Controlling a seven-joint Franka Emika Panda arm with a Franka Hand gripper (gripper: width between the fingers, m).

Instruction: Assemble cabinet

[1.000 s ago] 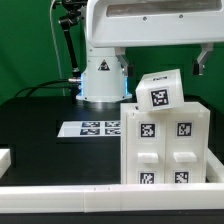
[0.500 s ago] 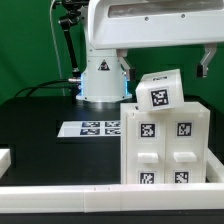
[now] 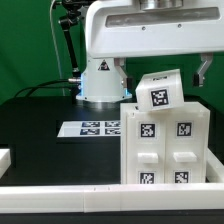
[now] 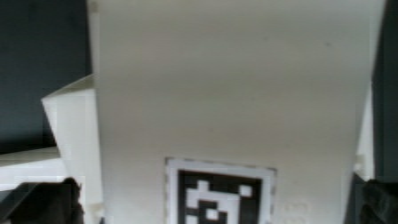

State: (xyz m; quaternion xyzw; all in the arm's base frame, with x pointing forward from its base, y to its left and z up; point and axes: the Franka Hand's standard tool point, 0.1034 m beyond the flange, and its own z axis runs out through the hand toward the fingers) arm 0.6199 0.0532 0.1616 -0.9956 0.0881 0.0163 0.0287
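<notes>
One small white piece (image 3: 4, 157) at the exterior view's far left, cut off by the picture's edge, lying on the black surface (image 3: 40, 125) well apart from the cabinet; the left side rail of the white frame.

Next rightward, thin flat white marker board (image 3: 93, 128), flat on the surface just in front of the white robot base with triangle sticker (image 3: 101, 78); there for reference, judging by its tags, not for building.

Overhead, broad white arm link (image 3: 150, 30), reaching across toward the right.

Below it, at the exterior view's right, large white plastic cabinet (image 3: 165, 148), upright just behind the white front rail (image 3: 60, 194), recessed tagged panels facing the camera; likely set there for bracing against pushes.

On its top, small white tagged block (image 3: 158, 92), tilted, touching the top edge, not seated flat.

In the wrist view, tall white tagged panel face (image 4: 222, 120), very close, between two dark shapes low at the corners; which part, unclear.

The jaws are fully open, with no hold on a part.
</notes>
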